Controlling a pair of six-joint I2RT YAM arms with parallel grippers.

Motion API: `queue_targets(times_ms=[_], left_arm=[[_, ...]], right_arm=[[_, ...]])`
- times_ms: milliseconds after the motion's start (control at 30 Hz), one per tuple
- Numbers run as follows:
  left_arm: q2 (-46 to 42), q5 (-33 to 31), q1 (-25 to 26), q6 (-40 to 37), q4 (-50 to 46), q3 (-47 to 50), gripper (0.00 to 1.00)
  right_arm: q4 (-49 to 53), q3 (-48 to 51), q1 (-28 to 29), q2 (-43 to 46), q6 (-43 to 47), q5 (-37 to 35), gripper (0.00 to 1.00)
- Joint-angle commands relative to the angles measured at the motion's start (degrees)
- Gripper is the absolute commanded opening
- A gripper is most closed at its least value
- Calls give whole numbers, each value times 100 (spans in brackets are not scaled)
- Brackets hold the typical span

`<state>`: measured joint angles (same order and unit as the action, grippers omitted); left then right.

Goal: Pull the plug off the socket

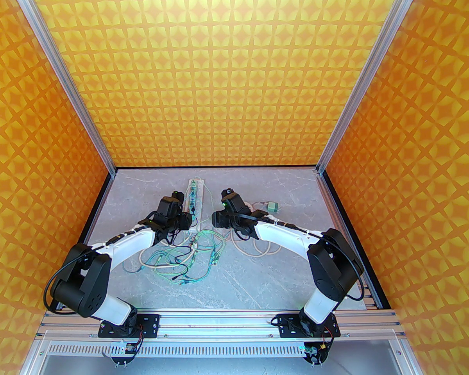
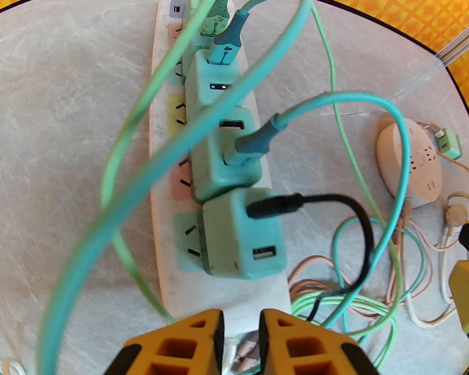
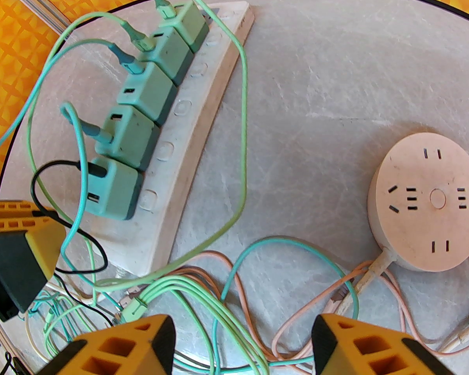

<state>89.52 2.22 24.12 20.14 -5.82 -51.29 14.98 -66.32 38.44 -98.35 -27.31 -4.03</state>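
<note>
- Plug row (image 3: pixel 140 104): five green cube plugs stand side by side in the white power strip (image 3: pixel 203 131), which runs from the upper middle to the lower left of my right wrist view.
- The end plug (image 2: pixel 238 240), with a black cable (image 2: pixel 359 217) in one of its ports, stands in the strip at the centre of my left wrist view.
- My left claw (image 2: pixel 240 326) sits at the bottom centre of that view, fingers drawn together, just below the end plug and apart from it, over the strip's near end.
- My right claw (image 3: pixel 242 326) is at the bottom of the right wrist view, fingers spread wide, above loose green and pink cables (image 3: pixel 203 299) on the grey tabletop (image 3: pixel 316 92).
- A round pink socket (image 3: pixel 426 201) lies at the right edge of that view, well apart from the strip.
</note>
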Motion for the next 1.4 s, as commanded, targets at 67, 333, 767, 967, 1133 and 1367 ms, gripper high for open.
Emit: queue_targets(times_ms=[67,333,767,967,1133,1367], left_arm=[[162,-60,49,-362,-131,-239,36],[429,-43,102,-416,-144,-494,44],[1036,-427,146,-363,-363,-1021,43],[1263,-730,149,-408,-550,-1151,45],[1395,-833,144,-441,-584,-1192,36],[1262,-833,152,-450,-441,-1026,29]], right_arm=[[-55,110,-29,79,62,50,62],[-83,157,-29,48,37,70,62],[-57,234,-29,106,27,67,62],[-38,166,-29,114,46,159,65],[-63,-16,-29,90,78,375,63],[-180,-685,-178,-291,-105,814,43]])
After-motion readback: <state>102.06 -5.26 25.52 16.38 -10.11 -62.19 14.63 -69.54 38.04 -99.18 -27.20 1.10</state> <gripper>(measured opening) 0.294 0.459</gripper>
